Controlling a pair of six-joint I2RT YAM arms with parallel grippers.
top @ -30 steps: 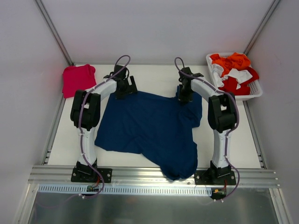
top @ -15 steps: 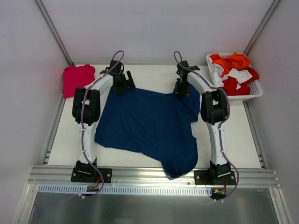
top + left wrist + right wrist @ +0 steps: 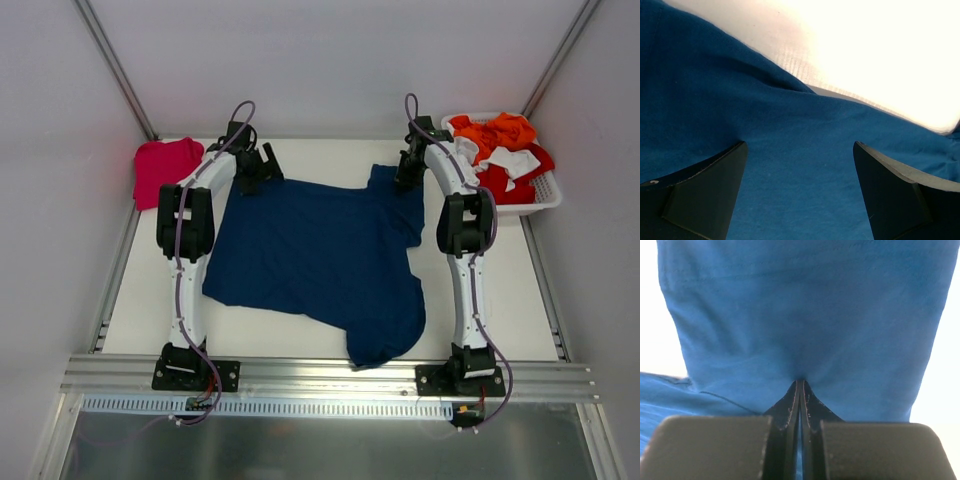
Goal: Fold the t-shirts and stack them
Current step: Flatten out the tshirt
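1. As seen from above, the navy t-shirt (image 3: pixel 310 260) lay spread over the middle of the worktop (image 3: pixel 500 290), one end reaching toward the near edge. The pink-red t-shirt (image 3: pixel 165 168) sat bunched in the far left corner, well apart from it. A white basket (image 3: pixel 548 195) of orange, red and white cloth stood at the far right. The left pincer (image 3: pixel 255 170) was at the navy shirt's far left edge, the right pincer (image 3: pixel 408 172) at its far right corner.
2. From the left wrist, the left pincer (image 3: pixel 799 150) stood released, its fingers (image 3: pixel 705 190) wide apart over the navy t-shirt (image 3: pixel 715 100) and grasping nothing. Bright worktop (image 3: pixel 865 50) showed beyond the cloth's edge.
3. From the right wrist, the right pincer (image 3: pixel 800 387) was clenched on a fold of the navy t-shirt (image 3: pixel 800 315), the cloth puckering at its tips.
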